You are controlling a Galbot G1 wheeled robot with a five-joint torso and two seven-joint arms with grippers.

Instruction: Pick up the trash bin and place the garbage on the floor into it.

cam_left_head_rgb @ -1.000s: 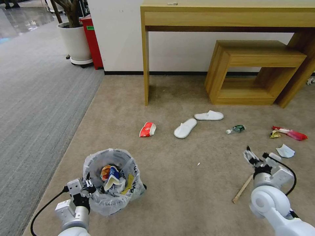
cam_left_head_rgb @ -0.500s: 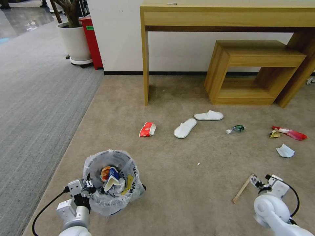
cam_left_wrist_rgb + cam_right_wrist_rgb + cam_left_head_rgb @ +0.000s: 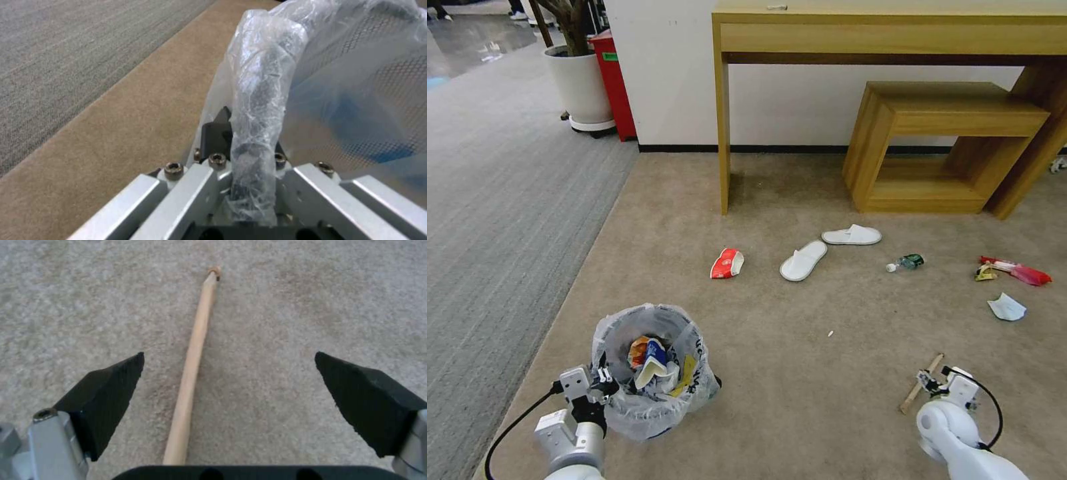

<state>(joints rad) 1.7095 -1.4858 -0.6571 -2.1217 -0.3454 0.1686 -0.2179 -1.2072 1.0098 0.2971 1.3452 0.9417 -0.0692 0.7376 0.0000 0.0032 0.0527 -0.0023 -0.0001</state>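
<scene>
Far left: grey striped carpet (image 3: 500,200), with a white plant pot (image 3: 579,83) and a red box (image 3: 612,80) at the wall.

Near left, on the tan carpet (image 3: 774,373): left gripper (image 3: 602,385) pressed together on the near rim of the trash bin (image 3: 650,373), pinching rim and clear bag (image 3: 258,110) between the fingers. Bin upright, bag folded over the rim, crushed cups and wrappers inside.

Just beyond the bin, toward the wall: a crushed red-and-white cup (image 3: 727,263) lying flat. Further right, two white slippers (image 3: 804,260) near each other, in front of the wooden desk (image 3: 894,33). Wooden stool (image 3: 947,143) tucked under the desk.

Right of the slippers: a small plastic bottle (image 3: 906,262) on its side. Then red and yellow wrappers (image 3: 1014,270), and a piece of white paper (image 3: 1006,307) nearer the robot.

Near right: right gripper (image 3: 928,387) low over the wooden stick (image 3: 921,383), black fingers (image 3: 106,386) spread wide, one on each side of the stick (image 3: 191,363), not touching it. Stick flat on the carpet, running lengthwise between the fingers.
</scene>
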